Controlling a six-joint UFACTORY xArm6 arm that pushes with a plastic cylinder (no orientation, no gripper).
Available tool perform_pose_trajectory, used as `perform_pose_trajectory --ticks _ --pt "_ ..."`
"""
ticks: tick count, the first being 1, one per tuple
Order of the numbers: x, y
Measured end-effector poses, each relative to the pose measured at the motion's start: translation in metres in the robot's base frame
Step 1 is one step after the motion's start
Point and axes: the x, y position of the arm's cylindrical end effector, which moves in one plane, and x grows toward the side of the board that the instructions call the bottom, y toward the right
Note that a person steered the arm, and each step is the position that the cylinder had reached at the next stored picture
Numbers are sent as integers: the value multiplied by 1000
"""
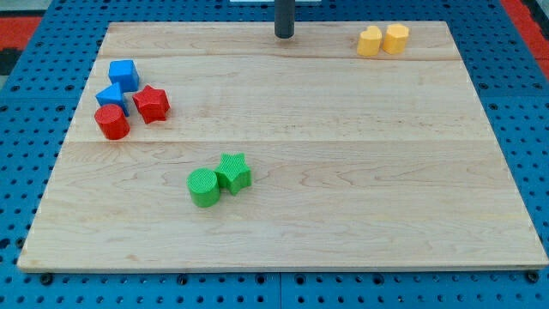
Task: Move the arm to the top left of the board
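My tip (284, 35) stands near the top edge of the wooden board (343, 215), about midway across and touching no block; the rod carries no jaws, so there is nothing on it to spread, press together or pinch. The board's top left corner, its goal, lies well to the view's left along that same edge, and the strip between looks free of blocks, so a straight slide leftward seems likely to suffice. Below that corner, a tight cluster sits at the left edge: a blue cube (123, 74), a second blue block (111, 97) just under it, a red star (152, 103) beside them and a red cylinder (111, 122) lowest. Staying close to the top edge should keep the rod clear of the blue cube, the nearest risk. Near the top right, two yellow blocks (383, 39) touch side by side, away from the route. Low in the middle, a green cylinder (203, 188) and green star (233, 172) sit pressed together, well apart from everything else.
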Motion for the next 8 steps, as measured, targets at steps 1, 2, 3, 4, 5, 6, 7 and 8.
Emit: perform_pose_trajectory --ticks 1,2,3,4,5,6,7,8 --pt "1 3" --pt "22 3" --pt "45 3" --pt "37 9" --pt "28 -62" --pt "28 -106" --pt "23 -106" --pt "23 -115"
